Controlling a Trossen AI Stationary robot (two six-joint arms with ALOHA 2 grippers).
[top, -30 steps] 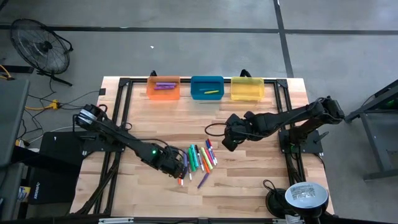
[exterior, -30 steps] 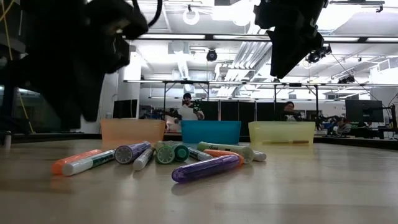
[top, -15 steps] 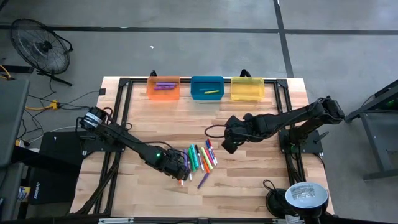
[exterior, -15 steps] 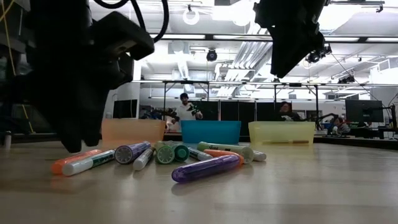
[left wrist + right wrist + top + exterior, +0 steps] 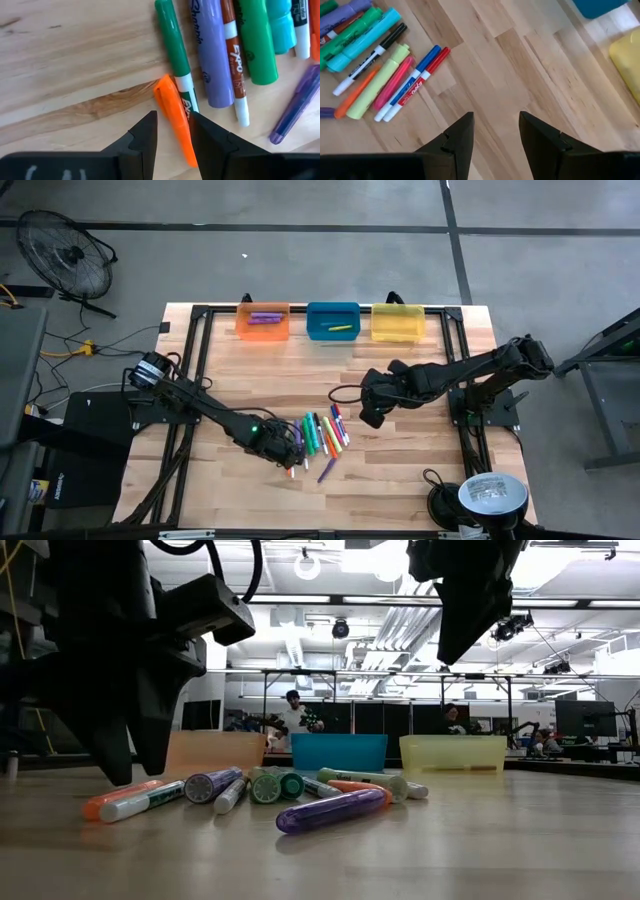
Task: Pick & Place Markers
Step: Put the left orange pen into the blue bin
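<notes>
A heap of markers (image 5: 322,435) in purple, green, orange, pink, blue and yellow lies flat on the wooden table, near its front middle. My left gripper (image 5: 288,450) is low over the heap's left edge. It is open, with one finger on either side of an orange marker (image 5: 170,102) that lies on the table beside a green-and-white one (image 5: 175,60). In the low view the fingertips (image 5: 112,765) hang just over that orange marker (image 5: 118,799). My right gripper (image 5: 366,416) is open and hovers above bare table right of the heap (image 5: 375,65).
Three bins stand in a row at the far edge: an orange bin (image 5: 263,322) holding two purple markers, a blue bin (image 5: 333,321) holding a yellow marker, and a yellow bin (image 5: 397,323). Bare wood lies between heap and bins. People sit in the room behind.
My left gripper has stayed at the left edge of the marker heap, and has come down slightly until its fingers stand over the orange marker. The markers have not shifted.
</notes>
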